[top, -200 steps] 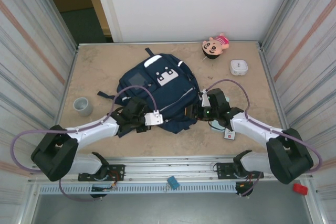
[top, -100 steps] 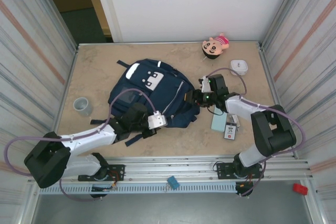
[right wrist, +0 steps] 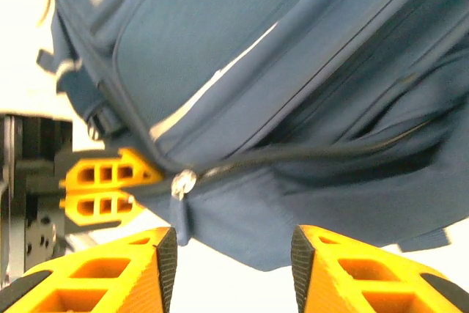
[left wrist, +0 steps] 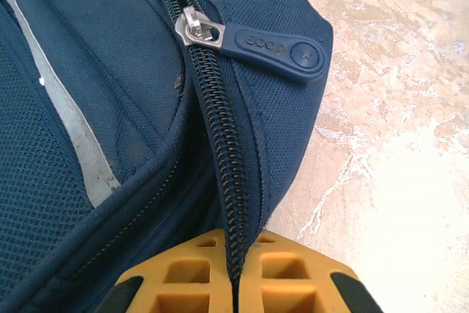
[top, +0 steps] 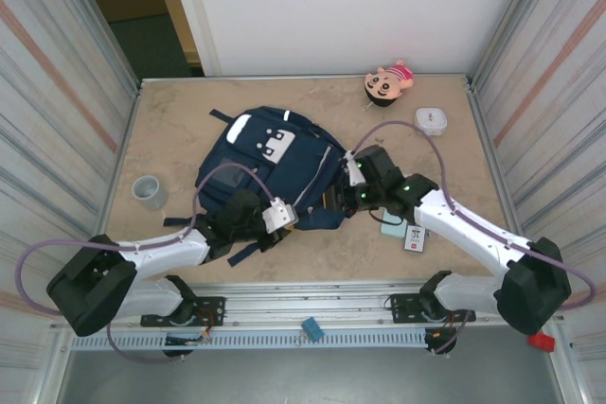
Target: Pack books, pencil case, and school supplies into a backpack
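The backpack lies flat on the worktop, mid-left. Its white-patched pocket points toward the far wall and its lower edge toward my bases.

My left end effector is pressed together on the bag's near edge, pinching the zipper track where the coil passes between the fingertips. From that pinch the track runs straight away from me, up to the zipper pull. Its blue rubber tab lies across the track and points toward the bare worktop side. The zip looks closed between pinch and pull, so I judge the bag is not yet opened for packing.

My right end effector is spread, with nothing between its fingers, and hangs at the bag's right-hand edge. In its wrist view the pull sits just ahead and a little left of the gap, close beside the left fingers. The track's long axis runs crosswise to my approach. The right arm is the free one and near the tab. The coming move, as I judge it, turns on shifting slightly left and closing on the tab while the left anchors the fabric.

The pencil case peeks out from under my right forearm, with the school supplies just beside it. Both lie on the worktop, apart from the bag.
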Motion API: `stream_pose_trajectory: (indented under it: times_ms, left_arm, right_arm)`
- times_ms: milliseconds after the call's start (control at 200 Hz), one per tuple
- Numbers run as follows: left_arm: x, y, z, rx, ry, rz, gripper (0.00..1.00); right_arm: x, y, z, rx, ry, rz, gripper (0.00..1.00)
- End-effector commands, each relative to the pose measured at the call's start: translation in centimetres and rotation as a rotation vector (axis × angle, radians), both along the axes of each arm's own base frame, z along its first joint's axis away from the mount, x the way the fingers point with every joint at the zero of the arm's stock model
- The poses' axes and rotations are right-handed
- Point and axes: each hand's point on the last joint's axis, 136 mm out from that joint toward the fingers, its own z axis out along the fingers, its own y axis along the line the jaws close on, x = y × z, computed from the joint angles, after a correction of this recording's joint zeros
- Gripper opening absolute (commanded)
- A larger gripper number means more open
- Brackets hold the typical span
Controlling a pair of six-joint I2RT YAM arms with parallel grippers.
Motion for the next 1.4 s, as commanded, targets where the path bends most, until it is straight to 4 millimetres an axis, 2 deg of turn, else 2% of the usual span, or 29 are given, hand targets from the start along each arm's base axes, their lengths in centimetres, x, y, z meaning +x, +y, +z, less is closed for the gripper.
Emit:
stream_pose_trajectory:
  times_ms: [0,220,426,491,591,767,857,972,1158,1253,1313,1393]
  left_arm:
    - [0.0,-1.7,3.4,-0.146,-0.042,-0.048,0.00]
    - [-0.1,-1.8,3.4,-0.152,-0.041,-0.057,0.00]
    - [-0.1,-1.9,3.9,-0.161,-0.050,-0.068,0.00]
    - [-0.2,-1.9,3.9,-0.160,-0.051,-0.070,0.00]
    - [-0.1,-1.8,4.1,-0.161,-0.057,-0.071,0.00]
    - [-0.1,-1.8,4.0,-0.149,-0.057,-0.074,0.00]
    - [-0.1,-1.8,4.0,-0.145,-0.058,-0.076,0.00]
    - [-0.1,-1.9,4.0,-0.146,-0.052,-0.080,0.00]
    - [0.0,-2.1,4.0,-0.142,-0.052,-0.086,0.00]
    - [-0.1,-2.1,4.1,-0.144,-0.054,-0.089,0.00]
    - [0.0,-2.1,4.2,-0.143,-0.057,-0.090,0.00]
    - [0.0,-2.0,4.1,-0.138,-0.059,-0.086,0.00]
  right_arm:
    - [-0.6,0.7,-0.6,-0.090,0.032,-0.032,0.45]
    - [-1.1,4.7,-0.9,-0.126,0.018,0.051,0.44]
    - [-0.9,6.4,-2.6,-0.133,0.052,0.088,0.42]
    - [-0.7,6.1,-3.3,-0.175,0.063,0.083,0.40]
    - [-0.2,4.2,-4.4,-0.292,0.054,0.033,0.38]
    - [0.2,1.7,-4.5,-0.390,0.029,-0.040,0.34]
    - [0.2,1.6,-4.5,-0.395,0.030,-0.041,0.27]
    - [0.2,2.0,-4.6,-0.384,0.038,-0.031,0.25]
    - [0.0,3.3,-5.2,-0.354,0.073,0.024,0.28]
    - [0.2,2.9,-5.7,-0.406,0.082,0.030,0.34]
    - [0.3,2.9,-6.0,-0.427,0.086,0.049,0.34]
    - [0.1,3.1,-6.1,-0.417,0.099,0.072,0.24]
